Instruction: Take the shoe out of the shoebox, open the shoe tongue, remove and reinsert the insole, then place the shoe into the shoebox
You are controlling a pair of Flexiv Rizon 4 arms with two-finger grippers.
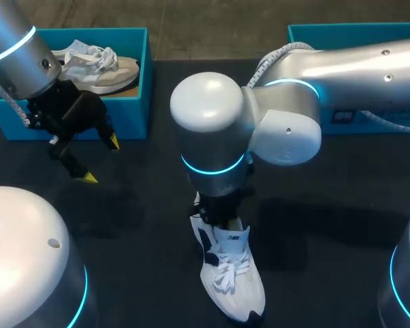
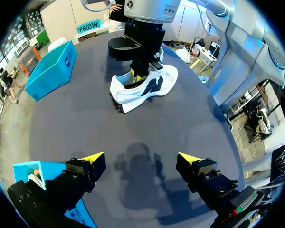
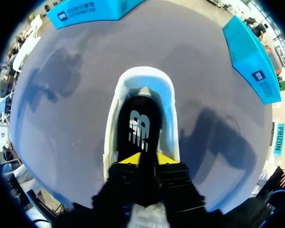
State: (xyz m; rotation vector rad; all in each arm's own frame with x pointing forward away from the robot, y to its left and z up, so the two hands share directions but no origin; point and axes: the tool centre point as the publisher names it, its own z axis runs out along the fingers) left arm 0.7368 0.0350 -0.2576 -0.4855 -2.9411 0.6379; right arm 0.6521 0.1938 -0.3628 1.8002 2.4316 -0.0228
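A white shoe with navy panels lies on the black table near its front edge, toe toward me. My right gripper points down into its heel opening. The yellow fingertips stand slightly apart, so it is open, with the heel end of the black insole beyond them. The insole lies flat inside the shoe. My left gripper hangs wide open and holds nothing, just in front of the blue shoebox at the back left. From the left wrist, the shoe is well ahead of that gripper.
A second pale shoe rests inside the shoebox. Another blue box stands at the back right, partly behind my right arm. Bare black table lies between the left gripper and the shoe.
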